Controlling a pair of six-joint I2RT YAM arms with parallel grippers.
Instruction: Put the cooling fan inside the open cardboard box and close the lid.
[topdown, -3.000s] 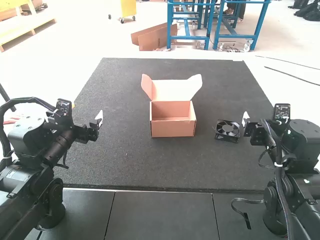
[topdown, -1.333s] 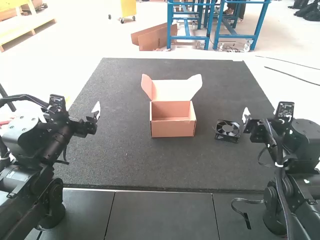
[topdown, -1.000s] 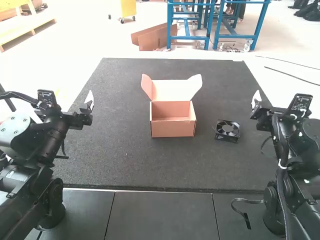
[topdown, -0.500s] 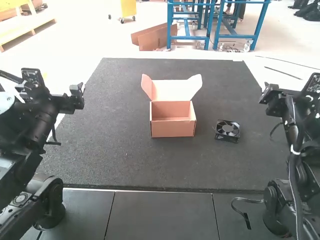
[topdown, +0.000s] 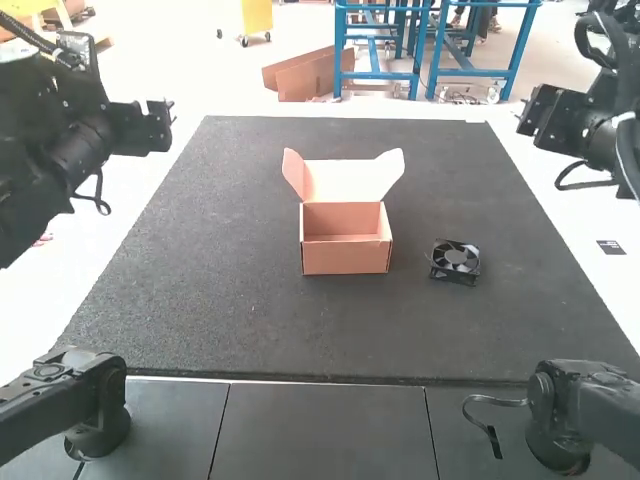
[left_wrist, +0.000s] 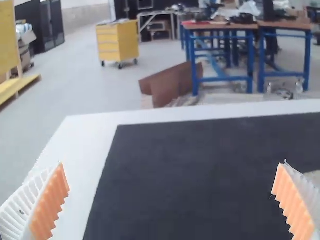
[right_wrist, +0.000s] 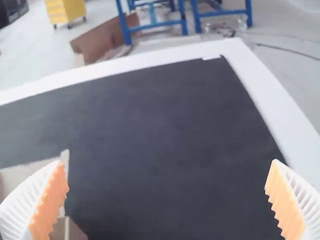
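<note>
Both arms are held high over the far corners of the black-matted desk (topdown: 200, 300), the left hand (left_wrist: 170, 210) and right hand (right_wrist: 165, 205) each spread wide and empty. The small black square cooling fan (topdown: 455, 262) lies on the mat near the open tan cardboard box (topdown: 345, 240), at its right and not touching it; the lid stands up.

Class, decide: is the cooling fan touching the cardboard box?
Apart. The high view shows bare black mat between the cooling fan and the cardboard box.
</note>
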